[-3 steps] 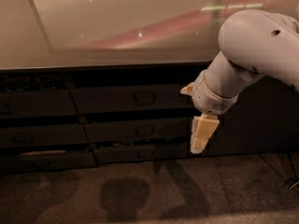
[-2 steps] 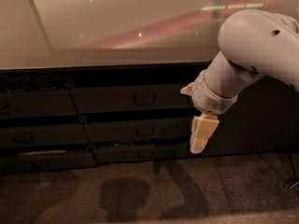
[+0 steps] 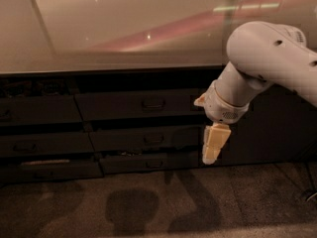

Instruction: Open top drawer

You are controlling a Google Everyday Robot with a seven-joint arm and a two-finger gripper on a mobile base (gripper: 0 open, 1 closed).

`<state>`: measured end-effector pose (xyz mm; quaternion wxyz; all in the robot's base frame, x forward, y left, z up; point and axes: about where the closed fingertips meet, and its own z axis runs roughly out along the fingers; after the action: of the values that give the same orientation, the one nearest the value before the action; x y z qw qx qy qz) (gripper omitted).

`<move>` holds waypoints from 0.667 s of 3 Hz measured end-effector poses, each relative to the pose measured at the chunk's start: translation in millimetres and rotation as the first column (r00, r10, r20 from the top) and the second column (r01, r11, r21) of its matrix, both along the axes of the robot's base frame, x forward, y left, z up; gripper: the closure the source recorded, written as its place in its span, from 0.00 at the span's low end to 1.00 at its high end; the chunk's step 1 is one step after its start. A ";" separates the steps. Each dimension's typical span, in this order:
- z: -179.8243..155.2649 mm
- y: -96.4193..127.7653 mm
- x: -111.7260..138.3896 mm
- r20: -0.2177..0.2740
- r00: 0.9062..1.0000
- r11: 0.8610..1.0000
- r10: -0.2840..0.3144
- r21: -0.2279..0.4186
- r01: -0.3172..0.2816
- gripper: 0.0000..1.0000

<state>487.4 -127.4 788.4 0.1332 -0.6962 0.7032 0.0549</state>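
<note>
Far left, narrower drawer fronts [image 3: 39, 110] stacked under countertop [image 3: 124, 29]. Centre, top drawer [image 3: 114, 105]: wide dark front, loop handle [image 3: 153, 103], roughly in line with neighbouring fronts. Right, white arm [image 3: 267, 53] angled down; gripper [image 3: 212, 155] pointing down past drawer's right end, well apart from handle, opening impossible to tell, nothing visibly held.

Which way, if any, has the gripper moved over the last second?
Slightly down. The gripper sits below and right of the handle on the top drawer.
</note>
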 end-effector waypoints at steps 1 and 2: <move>-22.2 -12.1 16.7 -0.044 0.999 1.000 -0.029 0.006 0.029 0.00; -40.5 -25.2 41.4 -0.109 0.992 0.998 -0.060 0.021 0.062 0.00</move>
<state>528.8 -152.6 747.9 0.1050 -0.6688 0.7296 0.0967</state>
